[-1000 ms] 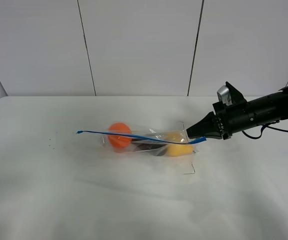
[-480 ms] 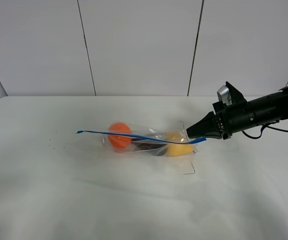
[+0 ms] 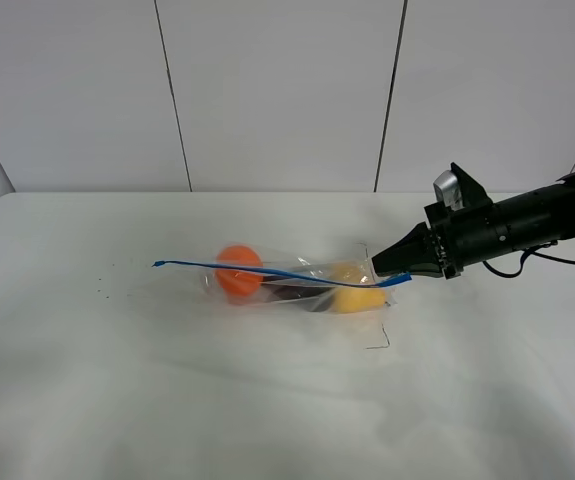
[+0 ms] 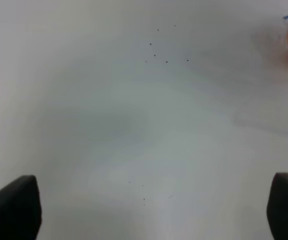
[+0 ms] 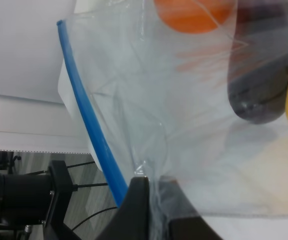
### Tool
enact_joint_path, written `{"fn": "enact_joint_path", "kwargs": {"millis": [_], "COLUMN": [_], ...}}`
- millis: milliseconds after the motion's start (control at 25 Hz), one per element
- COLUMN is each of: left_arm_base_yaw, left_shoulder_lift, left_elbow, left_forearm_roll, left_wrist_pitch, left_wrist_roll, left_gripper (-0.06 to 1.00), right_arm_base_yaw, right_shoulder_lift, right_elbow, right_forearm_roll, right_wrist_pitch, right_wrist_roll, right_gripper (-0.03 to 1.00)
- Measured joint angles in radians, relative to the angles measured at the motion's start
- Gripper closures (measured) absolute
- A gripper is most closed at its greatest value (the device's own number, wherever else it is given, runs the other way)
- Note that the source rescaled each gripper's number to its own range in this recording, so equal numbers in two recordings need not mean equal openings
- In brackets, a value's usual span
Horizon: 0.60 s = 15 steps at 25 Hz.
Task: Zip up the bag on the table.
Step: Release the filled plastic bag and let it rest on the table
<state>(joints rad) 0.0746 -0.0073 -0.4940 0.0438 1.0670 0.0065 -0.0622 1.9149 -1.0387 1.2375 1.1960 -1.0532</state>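
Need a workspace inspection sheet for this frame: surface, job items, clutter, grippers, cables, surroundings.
Surface: large plain white table, a few tiny dark specks on it.
Job's things: clear crinkly plastic zip bag lying on the table, with its blue zipper strip stretched out. It holds an orange ball, a yellow item and a dark purple item. Whether it is sealed cannot be told.
Clutter: nothing seen.
Grippers: right gripper shut on the bag's corner at the strip's end. Left gripper open over bare table.
Cables: black cable by the right arm.
Surroundings: white panelled wall.
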Motion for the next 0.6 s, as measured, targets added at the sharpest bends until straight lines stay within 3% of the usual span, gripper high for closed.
{"fn": "enact_joint_path", "kwargs": {"millis": [600], "left_arm_base_yaw": [0.000], "left_shoulder_lift": [0.000], "left_elbow": [0.000], "left_forearm_roll": [0.000], "left_wrist_pitch": [0.000], "left_wrist_roll": [0.000], "left_gripper": [0.01], "right_arm_base_yaw": [0.000], "right_shoulder_lift": [0.000], "right_elbow": [0.000], "right_forearm_roll": [0.004], "right_wrist_pitch": [0.000], "right_wrist_roll": [0.000], "right_gripper": [0.97]}}
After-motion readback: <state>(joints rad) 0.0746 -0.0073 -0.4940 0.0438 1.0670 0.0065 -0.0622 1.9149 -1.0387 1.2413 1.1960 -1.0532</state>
